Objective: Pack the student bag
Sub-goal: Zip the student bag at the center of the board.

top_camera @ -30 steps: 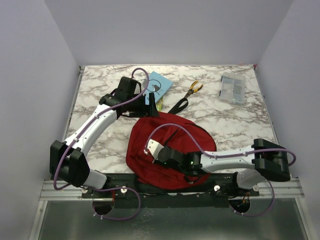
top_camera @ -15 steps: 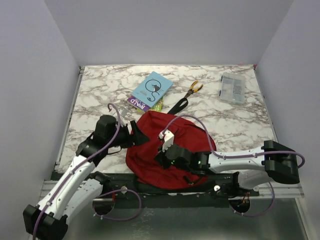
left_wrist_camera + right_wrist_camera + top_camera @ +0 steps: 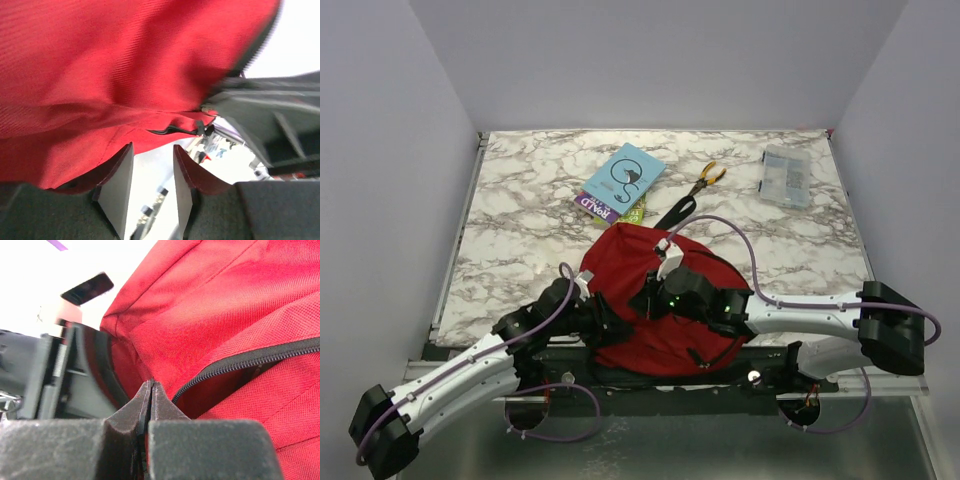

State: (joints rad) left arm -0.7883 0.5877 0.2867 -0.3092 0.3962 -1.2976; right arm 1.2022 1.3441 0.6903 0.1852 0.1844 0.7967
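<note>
Left end effector point(image 3: 151, 147): closing, fingers point(image 3: 117, 185) still slightly apart at the bag's near-left hem; my arm lies low, reaching in from the near left.
Student bag point(image 3: 625, 262): near centre of the tabletop point(image 3: 520, 200); soft and limp, probably light and saggy. I judge it is best pinched at the hems beside the zipper point(image 3: 240, 362).
Right end effector point(image 3: 151, 384): clenched, tips against a fabric fold; my arm stretches leftward over the bag.

Student bag point(image 3: 630, 255): matt red woven cloth (finely ribbed); table point(image 3: 520, 200) glossy, marbled.
</note>
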